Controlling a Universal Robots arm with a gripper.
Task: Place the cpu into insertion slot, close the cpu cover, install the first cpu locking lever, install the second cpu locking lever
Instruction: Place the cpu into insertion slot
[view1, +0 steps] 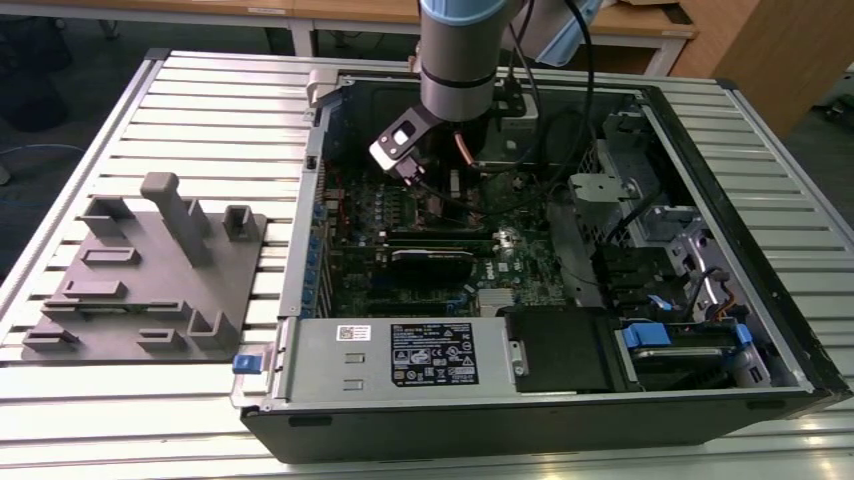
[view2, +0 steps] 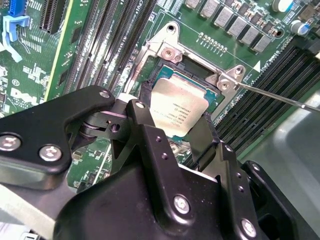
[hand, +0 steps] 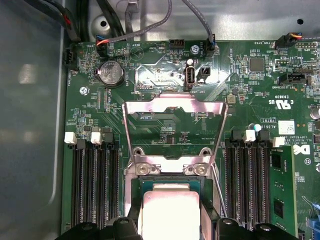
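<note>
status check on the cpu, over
Gripper shut on the cpu, at the insertion slot. Cpu cover open, swung back. Locking lever out beside the slot.

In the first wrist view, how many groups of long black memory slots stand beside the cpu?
2. One group lies on one side of the cpu, the other group on the opposite side. More may be hidden.

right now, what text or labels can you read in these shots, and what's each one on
Nothing reads surely enough to quote.
cpu: several lines of print on its top, too small.
black label on the cage: white print, blurred.
white sticker beside it: blurred.
board: white markings all over, too small to trust.
</note>
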